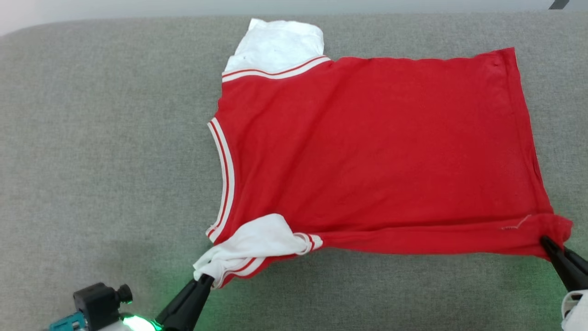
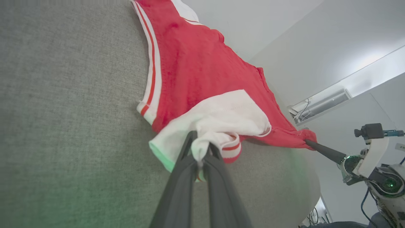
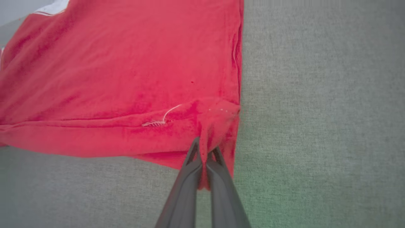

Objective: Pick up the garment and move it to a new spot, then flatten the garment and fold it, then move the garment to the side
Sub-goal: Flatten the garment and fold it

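The red garment (image 1: 376, 151) is lying spread out across the grey worktop (image 1: 92, 138), while the left fingers (image 1: 188, 299) are pinching its white turned-out shoulder corner and the right fingers (image 1: 567, 266) are pinching its hem corner on the same near edge.

This looks like a plain indoor test room or lab, not a home. Beneath and all around the jaws of the left gripper (image 2: 201, 143) spreads a broad, round-edged surface covered in grey woven cloth (image 2: 63, 95), and beyond its edge, far past the jaws, stand bare white walls (image 2: 284, 38). On the wall, off to the right of the jaws, a long white box-shaped fixture (image 2: 322, 104) has loose dark wires (image 2: 304, 109) at one end.
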`<state>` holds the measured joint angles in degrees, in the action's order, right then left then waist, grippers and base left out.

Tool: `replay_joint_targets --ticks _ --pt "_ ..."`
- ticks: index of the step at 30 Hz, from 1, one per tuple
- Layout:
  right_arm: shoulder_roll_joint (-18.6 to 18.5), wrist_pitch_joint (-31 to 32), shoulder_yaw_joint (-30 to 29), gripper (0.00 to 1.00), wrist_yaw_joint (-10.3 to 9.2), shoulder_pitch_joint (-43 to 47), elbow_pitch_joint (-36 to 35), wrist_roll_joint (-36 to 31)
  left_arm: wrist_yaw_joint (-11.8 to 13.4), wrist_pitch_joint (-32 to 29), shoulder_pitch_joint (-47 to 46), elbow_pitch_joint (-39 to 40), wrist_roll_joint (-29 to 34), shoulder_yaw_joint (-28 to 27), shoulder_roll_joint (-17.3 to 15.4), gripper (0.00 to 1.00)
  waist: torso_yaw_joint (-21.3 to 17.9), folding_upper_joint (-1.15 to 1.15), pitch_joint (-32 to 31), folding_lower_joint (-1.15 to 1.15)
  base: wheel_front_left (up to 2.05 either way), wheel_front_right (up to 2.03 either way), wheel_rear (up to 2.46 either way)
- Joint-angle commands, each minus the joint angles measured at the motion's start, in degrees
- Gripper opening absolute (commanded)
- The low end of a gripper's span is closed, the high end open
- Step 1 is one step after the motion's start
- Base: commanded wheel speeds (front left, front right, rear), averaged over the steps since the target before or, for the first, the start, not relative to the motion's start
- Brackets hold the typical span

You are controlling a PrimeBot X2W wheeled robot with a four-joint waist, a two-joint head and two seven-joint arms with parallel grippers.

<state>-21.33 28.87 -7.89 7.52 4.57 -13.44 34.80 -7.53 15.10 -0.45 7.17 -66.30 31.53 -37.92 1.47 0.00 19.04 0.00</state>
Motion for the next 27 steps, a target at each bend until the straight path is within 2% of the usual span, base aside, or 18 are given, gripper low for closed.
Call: replay_joint_targets --ticks 1,4,7,12,15,21,27 --pt "0.35 0.38 -0.3 0.0 -0.06 -0.05 -0.75 -0.59 0.14 0.03 -0.24 0.06 0.92 -0.14 -0.32 0.0 -0.03 0.0 -0.27 0.0 0.0 0.0 0.0" --pt "0.95 1.55 0.29 0.0 -0.06 -3.12 -1.43 -1.28 0.14 0.03 -2.78 -0.15 1.33 0.2 -0.67 0.0 -0.19 0.0 -0.34 0.0 0.0 0.0 0.0" --pt "-0.05 2.13 1.53 0.0 -0.06 -7.76 0.15 -2.37 0.14 -0.34 -6.57 -0.68 1.7 0.68 -1.29 0.0 -0.32 0.0 0.17 0.0 0.0 0.0 0.0" --pt "-0.98 1.85 3.17 0.0 -0.06 -17.36 5.98 -2.8 0.14 -2.55 -16.41 -2.63 1.6 2.65 -1.97 0.0 -0.01 0.0 1.24 0.0 0.0 0.0 0.0" --pt "-1.09 1.03 3.98 0.0 -0.06 -22.33 10.0 -3.05 0.14 -3.46 -22.79 -4.1 -0.12 4.53 -1.1 0.0 0.33 0.0 2.08 0.0 0.0 0.0 0.0" --pt "-0.59 -1.83 4.95 0.0 -0.06 -28.4 17.59 -3.88 0.13 -4.35 -33.55 -11.02 -3.35 8.49 -0.04 0.0 0.62 0.0 4.19 0.0 0.0 0.0 0.0" --pt "0.09 -3.95 5.84 0.0 -0.06 -28.98 21.72 -3.55 0.13 -2.87 -38.97 -20.2 -3.49 12.6 1.01 0.0 0.0 0.0 6.03 0.0 0.0 0.0 0.0"
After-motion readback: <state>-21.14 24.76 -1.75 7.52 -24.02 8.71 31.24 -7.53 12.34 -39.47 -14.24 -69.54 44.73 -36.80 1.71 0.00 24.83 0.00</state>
